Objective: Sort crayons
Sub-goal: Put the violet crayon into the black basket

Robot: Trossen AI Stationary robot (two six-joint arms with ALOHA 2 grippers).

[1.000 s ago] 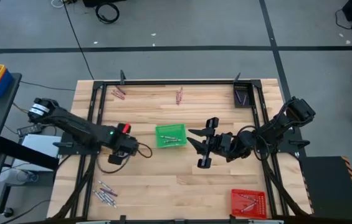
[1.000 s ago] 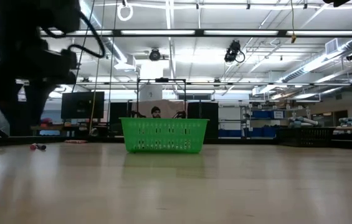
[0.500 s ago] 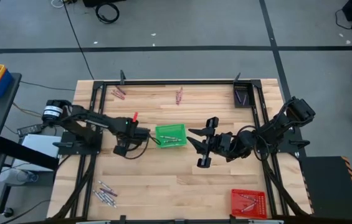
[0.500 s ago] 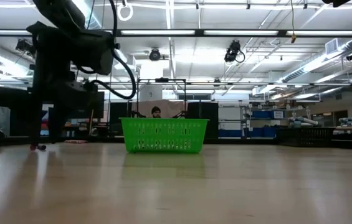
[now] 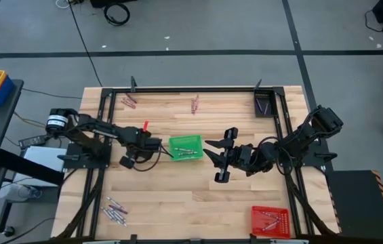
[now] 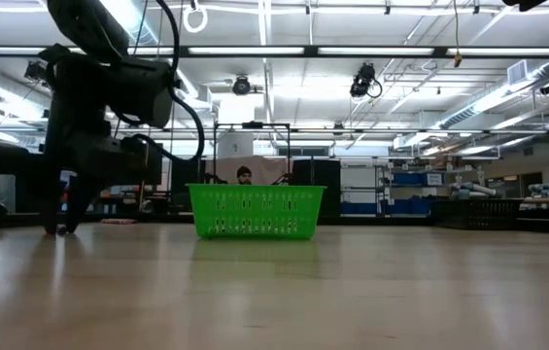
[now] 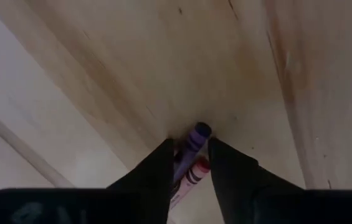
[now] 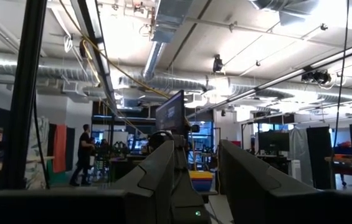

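Observation:
My left gripper (image 5: pixel 127 163) points down at the table just left of the green tray (image 5: pixel 186 148). In the left wrist view (image 7: pixel 192 146) it is closed around a purple crayon (image 7: pixel 195 142) and a reddish crayon (image 7: pixel 191 177) that lie on the wood. In the low view its fingertips (image 6: pixel 57 228) stand on the table. My right gripper (image 5: pixel 213 161) hovers right of the green tray, open and empty (image 8: pixel 197 155). Other crayons lie at the far edge (image 5: pixel 129 101) (image 5: pixel 195 104) and in the near left corner (image 5: pixel 114 211). My left gripper has the purple crayon and the reddish crayon side by side between its two fingers (image 7: pixel 163 168). The purple crayon's end (image 7: pixel 202 130) sticks out past the fingertips. The fingers come from above, pointing down, and the crayons run slantwise across the gap. Both crayons appear to lie on the table.
The green tray holds a few crayons. A dark tray (image 5: pixel 264 105) stands at the far right corner and a red tray (image 5: pixel 270 220) with crayons at the near right. A black frame (image 5: pixel 177 89) runs round the table. A person (image 6: pixel 243 175) shows beyond the table.
My left arm has swung and turned at the wrist, carrying my left gripper a little toward the green tray. The gripper has then come down until its fingertips stand on the table, over the spot where a crayon lay in the low view.

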